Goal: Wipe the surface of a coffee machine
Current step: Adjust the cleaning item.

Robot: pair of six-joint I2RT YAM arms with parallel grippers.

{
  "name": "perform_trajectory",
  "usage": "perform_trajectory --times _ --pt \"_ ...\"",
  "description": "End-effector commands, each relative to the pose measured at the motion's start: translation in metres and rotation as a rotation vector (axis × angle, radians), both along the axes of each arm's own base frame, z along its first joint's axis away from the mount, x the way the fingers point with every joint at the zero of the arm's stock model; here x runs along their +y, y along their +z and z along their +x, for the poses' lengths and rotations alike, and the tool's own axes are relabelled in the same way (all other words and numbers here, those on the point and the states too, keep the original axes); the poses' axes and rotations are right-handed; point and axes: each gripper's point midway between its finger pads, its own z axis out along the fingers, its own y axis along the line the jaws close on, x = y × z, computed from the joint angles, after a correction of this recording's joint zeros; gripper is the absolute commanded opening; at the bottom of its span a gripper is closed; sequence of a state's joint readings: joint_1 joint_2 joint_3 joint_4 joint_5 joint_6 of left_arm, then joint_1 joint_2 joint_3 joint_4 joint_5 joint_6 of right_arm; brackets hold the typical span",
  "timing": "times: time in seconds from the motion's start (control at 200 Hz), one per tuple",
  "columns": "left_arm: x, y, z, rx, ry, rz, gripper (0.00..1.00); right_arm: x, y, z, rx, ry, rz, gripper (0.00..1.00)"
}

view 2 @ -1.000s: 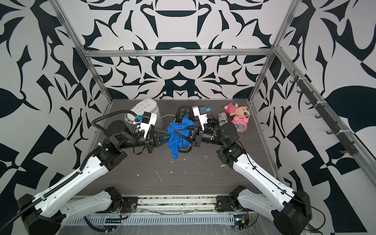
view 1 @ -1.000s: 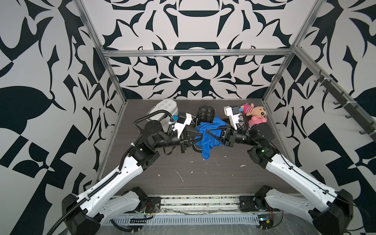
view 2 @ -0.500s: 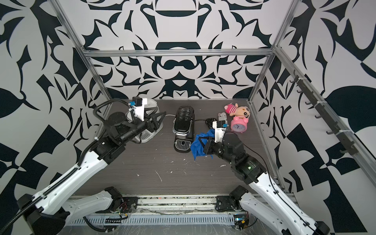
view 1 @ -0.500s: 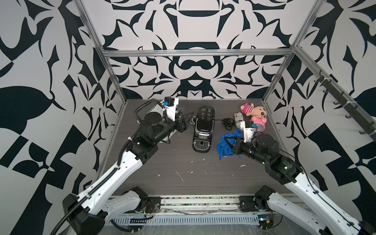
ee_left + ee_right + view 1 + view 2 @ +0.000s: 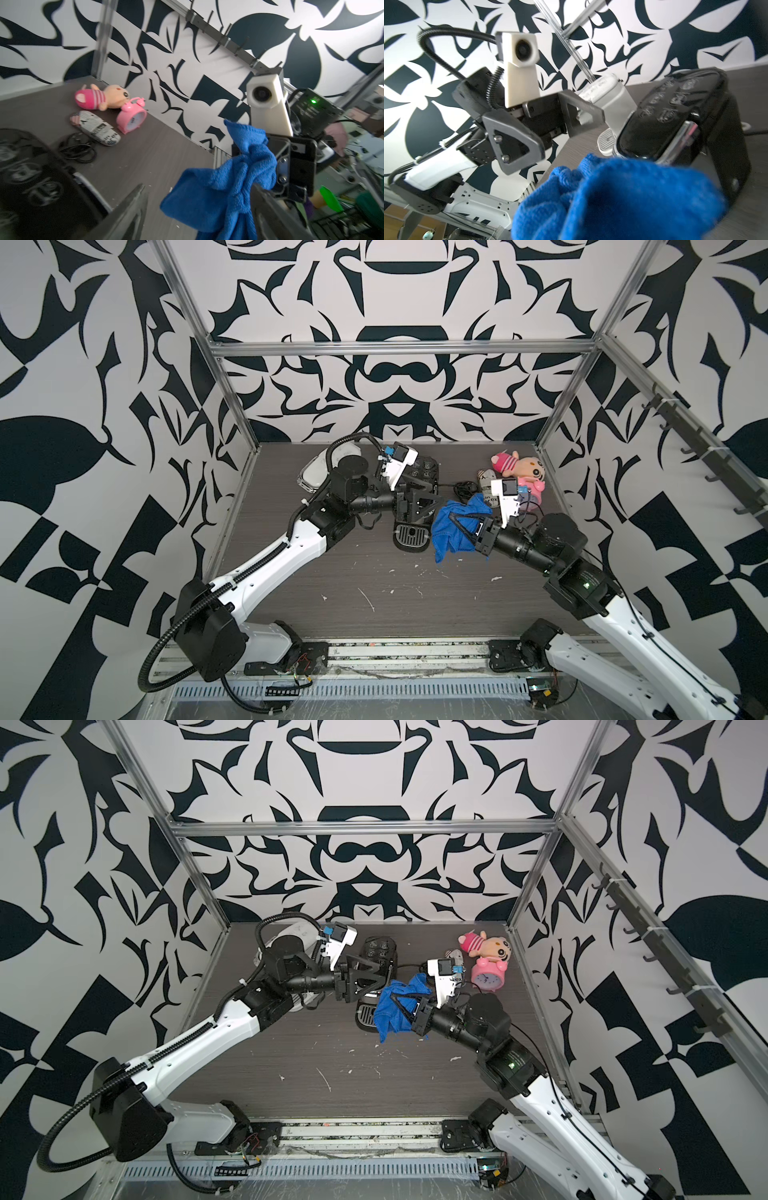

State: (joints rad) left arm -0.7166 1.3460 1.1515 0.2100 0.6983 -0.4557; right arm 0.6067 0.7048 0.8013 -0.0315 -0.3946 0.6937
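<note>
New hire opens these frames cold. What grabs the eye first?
The bold black-and-white patterned walls dominate, boxing in the dark table. Against them the blue cloth pops mid-table, bunched in the shut right gripper beside the black coffee machine, with the left gripper open close to the machine. Pink spots sit in the far right corner: a plush doll and an alarm clock.

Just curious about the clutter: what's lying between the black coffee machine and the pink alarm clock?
A coiled black cable and a newsprint-patterned pouch lie between the coffee machine and the alarm clock, clearest in the left wrist view.
</note>
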Motion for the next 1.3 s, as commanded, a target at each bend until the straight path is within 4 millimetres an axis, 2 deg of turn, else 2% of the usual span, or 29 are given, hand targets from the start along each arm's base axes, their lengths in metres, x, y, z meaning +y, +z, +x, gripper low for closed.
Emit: perform_trajectory --times 0.0,0.11,0.285,0.5,0.565,0.645,0.71,0.765,0.79,0.83,0.845,0.865,0.88,0.92,1.05,1.085,1.155,1.175,1.235,1.295 --pt "0.001 0.02 -0.021 -0.038 -0.099 -0.066 0.76 0.006 0.04 -0.01 -0.1 0.066 0.102 0.0" --pt "0.002 0.02 -0.033 -0.033 -0.168 -0.07 0.82 0.007 0.041 -0.007 -0.094 0.056 0.097 0.0" --pt "0.008 0.013 -0.054 -0.026 -0.264 -0.06 0.83 -0.001 0.049 -0.002 -0.122 0.0 0.109 0.0" --pt "0.007 0.002 -0.053 0.005 -0.261 -0.031 0.71 0.006 0.068 -0.001 -0.152 0.034 0.166 0.0" --pt "0.005 0.006 -0.055 -0.005 -0.273 -0.042 0.63 0.009 0.07 0.0 -0.147 0.052 0.177 0.0" --pt "0.003 0.013 -0.059 -0.022 -0.282 -0.062 0.47 0.013 0.07 0.001 -0.138 0.066 0.191 0.0" --pt "0.002 0.019 -0.06 -0.031 -0.285 -0.08 0.3 0.015 0.068 0.003 -0.13 0.071 0.199 0.0" --pt "0.003 0.024 -0.059 -0.038 -0.272 -0.089 0.23 0.015 0.065 0.006 -0.117 0.064 0.197 0.0" --pt "0.004 0.026 -0.059 -0.048 -0.266 -0.093 0.17 0.015 0.063 0.006 -0.111 0.058 0.196 0.0" --pt "0.006 0.029 -0.06 -0.066 -0.247 -0.097 0.0 0.014 0.061 0.007 -0.103 0.053 0.195 0.0" --pt "0.006 0.028 -0.058 -0.071 -0.235 -0.095 0.0 0.015 0.06 0.008 -0.1 0.052 0.193 0.0" --pt "0.006 0.025 -0.054 -0.073 -0.213 -0.086 0.0 0.014 0.059 0.008 -0.095 0.048 0.191 0.07" --pt "0.012 0.033 -0.059 -0.103 -0.196 -0.099 0.0 0.014 0.058 0.008 -0.091 0.048 0.188 0.13" --pt "0.016 0.034 -0.059 -0.136 -0.167 -0.098 0.0 0.014 0.058 0.008 -0.085 0.045 0.184 0.28" --pt "0.027 0.036 -0.061 -0.195 -0.109 -0.102 0.0 0.011 0.057 0.005 -0.082 0.042 0.172 0.52" --pt "0.029 0.037 -0.062 -0.205 -0.1 -0.101 0.0 0.011 0.056 0.004 -0.086 0.042 0.17 0.55" --pt "0.031 0.035 -0.062 -0.206 -0.093 -0.091 0.0 0.009 0.056 0.001 -0.095 0.046 0.166 0.54" --pt "0.031 0.035 -0.062 -0.203 -0.094 -0.088 0.0 0.009 0.056 0.001 -0.098 0.045 0.165 0.5" --pt "0.031 0.032 -0.063 -0.198 -0.1 -0.075 0.0 0.009 0.056 0.0 -0.109 0.048 0.17 0.28" --pt "0.03 0.03 -0.062 -0.196 -0.098 -0.067 0.0 0.011 0.059 -0.003 -0.125 0.07 0.188 0.22"
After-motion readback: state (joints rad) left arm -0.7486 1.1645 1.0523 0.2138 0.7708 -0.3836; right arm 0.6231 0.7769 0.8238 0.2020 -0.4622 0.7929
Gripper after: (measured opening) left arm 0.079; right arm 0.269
